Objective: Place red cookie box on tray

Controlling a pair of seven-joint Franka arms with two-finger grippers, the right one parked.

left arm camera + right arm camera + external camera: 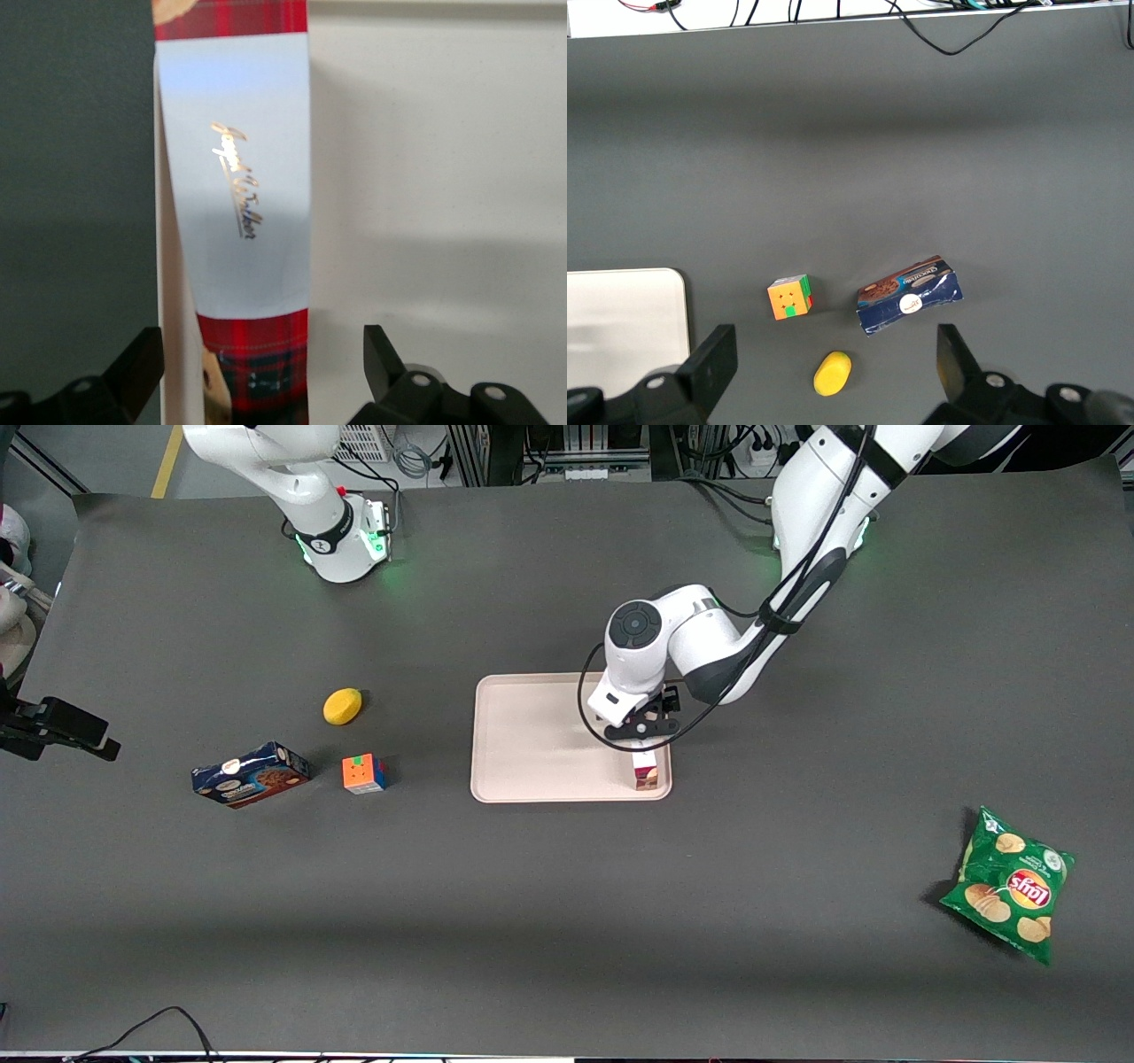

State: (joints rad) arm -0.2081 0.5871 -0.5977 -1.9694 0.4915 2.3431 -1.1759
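Note:
The red cookie box lies on the pale pink-beige tray, along the tray's edge toward the working arm's end and in its corner nearer the front camera. My left gripper hangs right over the box and hides most of it in the front view. The left wrist view shows the box's red plaid, its white label band with gold script, and the tray under it. The gripper is open and straddles the box. One fingertip stands clearly apart from it; the other is close beside its pale side.
Toward the parked arm's end lie a yellow lemon, a colour cube and a blue cookie box. A green chips bag lies toward the working arm's end, nearer the front camera.

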